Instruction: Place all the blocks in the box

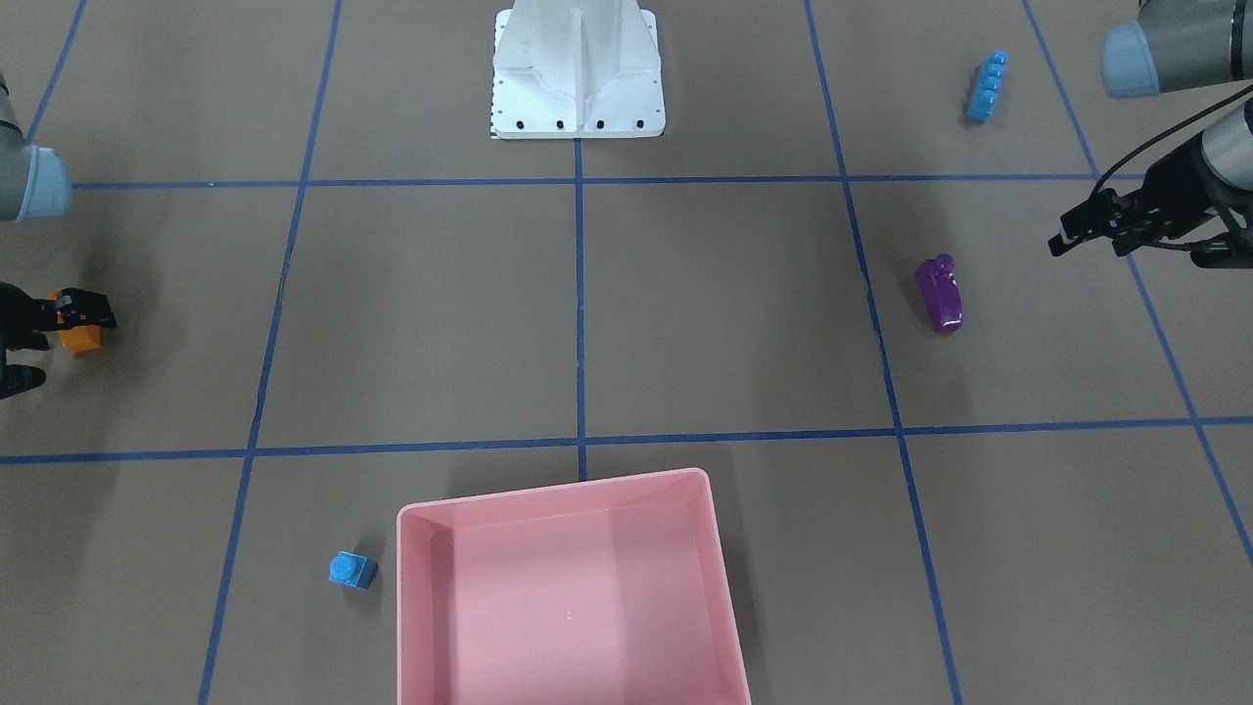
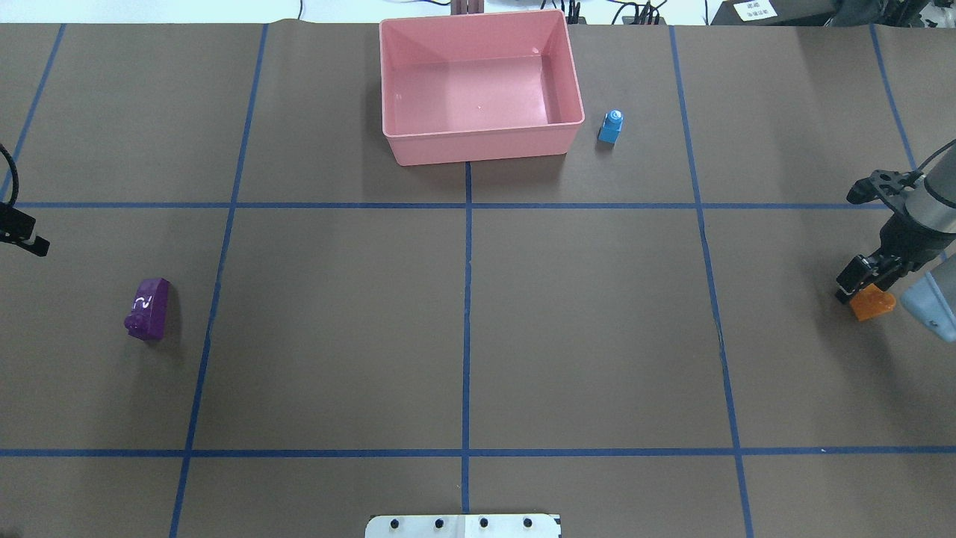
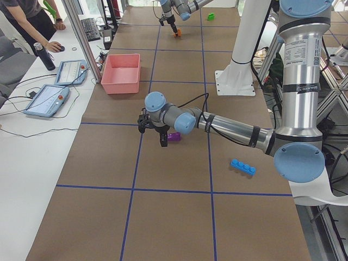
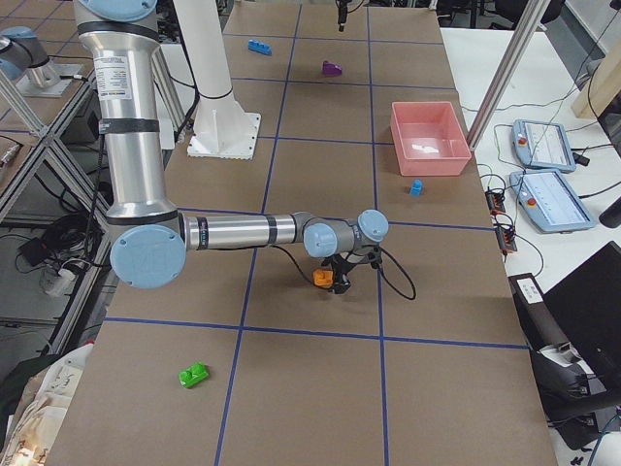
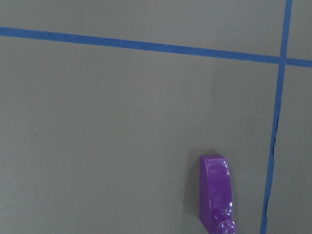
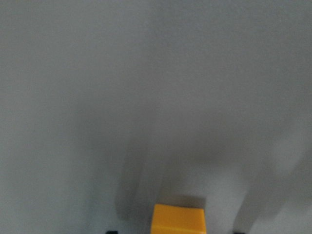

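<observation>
near the bench's right edge, the right tool (image 2: 859, 290) straddles the small glossy orange plastic brick (image 2: 874, 305), fingers spread, not yet pinching. the shallow pink plastic box (image 2: 478, 146) sits at the far edge, forward and leftward. the left tool is open and empty.

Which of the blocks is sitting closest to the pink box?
The small blue block, standing just outside the box's side wall. The purple block, orange block, long blue block and green block all lie much farther away.
</observation>
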`<state>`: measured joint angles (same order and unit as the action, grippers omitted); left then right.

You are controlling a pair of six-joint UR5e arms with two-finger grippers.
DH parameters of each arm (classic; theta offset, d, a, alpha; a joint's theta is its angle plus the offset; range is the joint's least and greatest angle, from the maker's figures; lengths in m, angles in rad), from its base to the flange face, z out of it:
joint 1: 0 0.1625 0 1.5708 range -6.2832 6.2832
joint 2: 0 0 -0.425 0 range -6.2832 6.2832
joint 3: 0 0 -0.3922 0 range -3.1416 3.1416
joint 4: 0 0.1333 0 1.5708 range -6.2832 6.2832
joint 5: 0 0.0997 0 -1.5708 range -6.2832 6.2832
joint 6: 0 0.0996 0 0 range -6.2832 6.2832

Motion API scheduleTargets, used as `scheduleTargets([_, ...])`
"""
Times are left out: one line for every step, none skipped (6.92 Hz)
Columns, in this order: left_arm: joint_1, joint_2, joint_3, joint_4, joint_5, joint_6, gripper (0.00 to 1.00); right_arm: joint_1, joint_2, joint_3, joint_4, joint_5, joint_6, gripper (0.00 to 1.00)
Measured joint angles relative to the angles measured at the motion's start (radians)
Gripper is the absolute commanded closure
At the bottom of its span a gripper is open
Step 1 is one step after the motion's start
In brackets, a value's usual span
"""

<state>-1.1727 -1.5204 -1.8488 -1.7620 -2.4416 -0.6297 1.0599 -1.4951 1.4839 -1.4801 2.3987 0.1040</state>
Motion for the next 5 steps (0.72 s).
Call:
scheduleTargets([0.02, 0.0, 0.004, 0.001, 0.02, -0.002, 0.12, -0.001, -0.006, 0.018, -0.004, 0.002, 0.0, 1.0])
scheduleTargets([0.052, 0.0, 0.007, 0.002, 0.049, -0.019, 0.13, -0.001, -0.013, 0.038, -0.008, 0.004, 0.0, 1.0])
scheduleTargets([0.1, -0.004, 0.008, 0.001, 0.084, -0.067, 0.13, 0.0, -0.025, 0.066, -0.01, 0.005, 0.003, 1.0])
scheduleTargets([0.161, -0.019, 0.009, 0.0, 0.119, -0.138, 0.13, 0.002, -0.036, 0.117, -0.013, 0.008, 0.037, 1.0])
scheduleTargets([0.214, -0.04, 0.013, 0.0, 0.139, -0.205, 0.13, 0.005, -0.021, 0.171, -0.016, 0.01, 0.123, 1.0])
